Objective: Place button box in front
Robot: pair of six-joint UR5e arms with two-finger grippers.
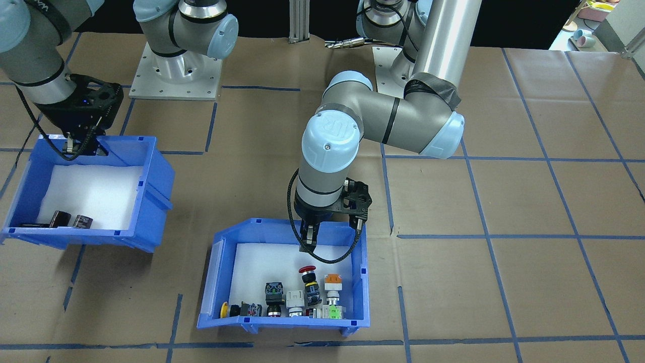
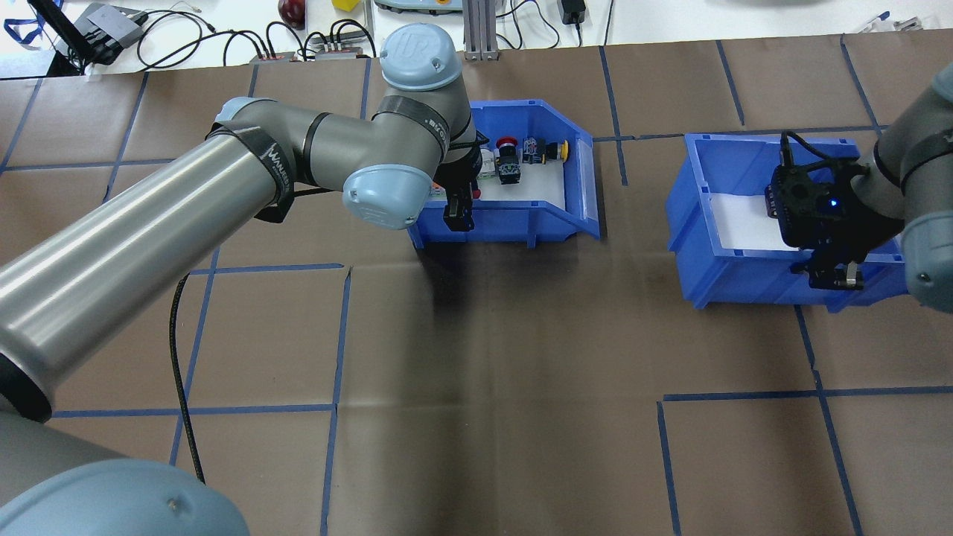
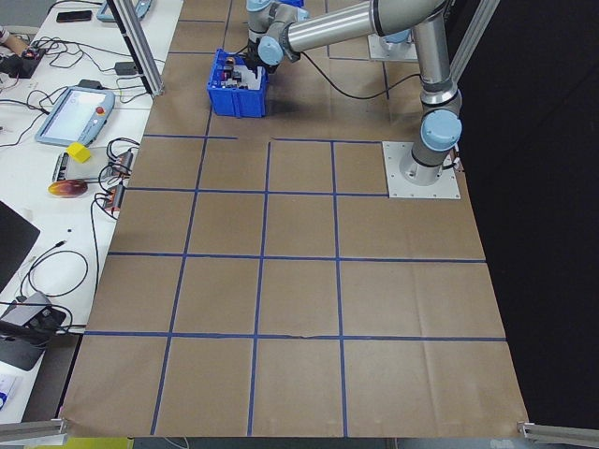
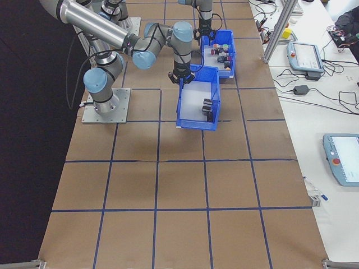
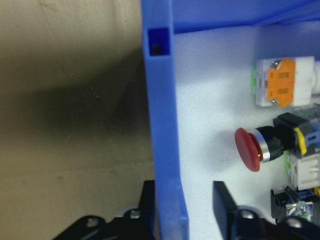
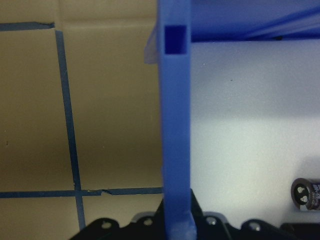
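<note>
While both arms reach over the brown paper-covered desk [image 1: 504,201], two blue bins are seen standing well apart on it. The button box [image 1: 282,282], a blue bin with a white foam liner, is placed near the desk's middle, at the edge far from the robot's base. Small push-button switches are gathered along its far wall, among them a red mushroom-capped button [image 1: 307,272], an orange-topped one [image 1: 333,280] and a yellow one [image 1: 223,309].

The left gripper [image 1: 308,241] is lowered over the box's wall nearest the robot. Its fingers [image 5: 227,210] are seen apart in the left wrist view, one outside the blue wall and one inside over the foam, with a gap left on the inner side.

The second blue bin [image 1: 90,194] is placed toward the robot's right and appears tilted, its gripped side raised. Dark cylindrical parts [image 1: 70,220] lie against its far wall. The right gripper [image 1: 80,146] is set on this bin's near wall; in the right wrist view its fingers [image 6: 200,212] are pressed close against both faces of the wall, clamped on it.

Blue tape lines [image 1: 468,159] are laid across the paper in a grid.
</note>
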